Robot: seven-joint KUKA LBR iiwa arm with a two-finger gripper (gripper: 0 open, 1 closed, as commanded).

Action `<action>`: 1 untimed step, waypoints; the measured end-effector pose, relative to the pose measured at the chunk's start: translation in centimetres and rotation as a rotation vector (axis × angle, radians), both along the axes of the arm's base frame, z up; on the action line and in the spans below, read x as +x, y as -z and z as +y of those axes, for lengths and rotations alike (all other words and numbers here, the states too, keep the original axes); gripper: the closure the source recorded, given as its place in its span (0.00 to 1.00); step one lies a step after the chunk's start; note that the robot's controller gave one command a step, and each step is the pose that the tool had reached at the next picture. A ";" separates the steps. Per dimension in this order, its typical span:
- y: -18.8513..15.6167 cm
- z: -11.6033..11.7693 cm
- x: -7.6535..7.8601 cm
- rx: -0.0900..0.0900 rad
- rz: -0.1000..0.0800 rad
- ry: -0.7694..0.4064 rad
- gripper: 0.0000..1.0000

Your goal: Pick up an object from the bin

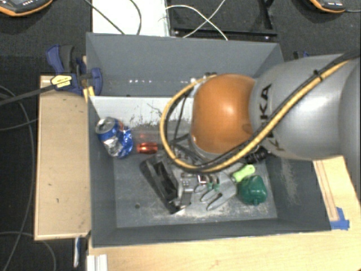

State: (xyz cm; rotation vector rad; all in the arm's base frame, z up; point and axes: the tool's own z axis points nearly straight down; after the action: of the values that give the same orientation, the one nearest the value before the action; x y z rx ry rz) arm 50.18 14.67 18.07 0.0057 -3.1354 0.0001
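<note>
Arm (304, 112) is hanging low over bin's (130, 210) middle; gripper (186, 192) is sitting at a black bar (159, 180), open or closed, can't tell.
Bar is lying slantwise nr front edge, loose; green-handled hand fork is lying to the right, beyond gripper, crushed blue can (114, 137) is resting by left wall; floor is looking scuffed.

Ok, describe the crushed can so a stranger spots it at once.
Start at the grey bin and go to its left wall. There, near the back, lies the crushed can. It alone is blue and silver; its small neighbour is orange-red.
</note>
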 end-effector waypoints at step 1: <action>-0.5 -0.1 0.2 0.001 -0.008 0.006 0.00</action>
State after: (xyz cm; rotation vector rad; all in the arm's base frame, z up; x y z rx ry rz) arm 50.36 14.58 18.53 -0.0041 -3.1432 -0.0020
